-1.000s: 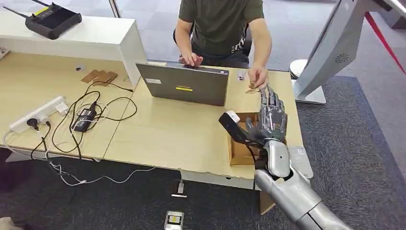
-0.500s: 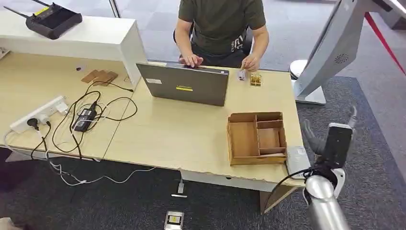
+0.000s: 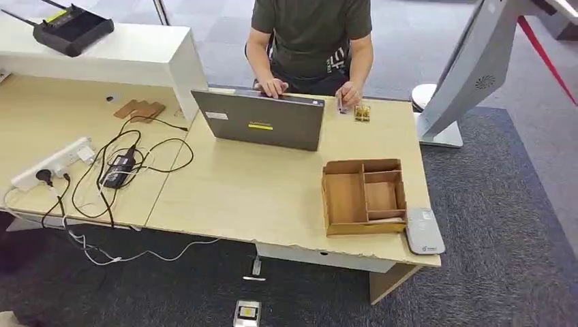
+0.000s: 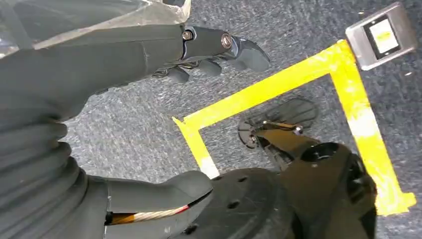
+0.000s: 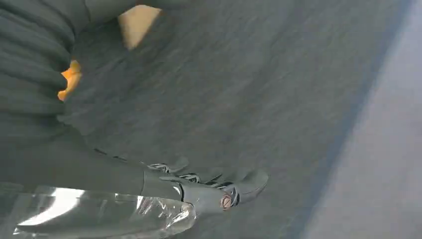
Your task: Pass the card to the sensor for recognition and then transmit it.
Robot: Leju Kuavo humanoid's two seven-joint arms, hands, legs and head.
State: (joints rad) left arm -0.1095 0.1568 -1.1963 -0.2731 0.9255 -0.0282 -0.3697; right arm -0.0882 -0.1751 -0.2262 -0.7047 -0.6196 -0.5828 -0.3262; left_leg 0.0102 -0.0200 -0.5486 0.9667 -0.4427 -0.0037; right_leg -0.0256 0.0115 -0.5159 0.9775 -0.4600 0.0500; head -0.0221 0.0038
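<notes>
Both hands hang over the carpet with nothing in them. Your left hand (image 4: 149,55) has its fingers and thumb well apart, and the right hand (image 5: 164,184) looks the same, though it's blurry. I can't say for sure where the card is. A small pale piece (image 3: 343,105) lies on the table (image 3: 259,191) by the person's hand (image 3: 351,94), well apart from the grey sensor pad (image 3: 424,231) beside the wooden box (image 3: 329,197). My guess is you're past the handover or between rounds. Next you'd need to locate a card before reaching.
</notes>
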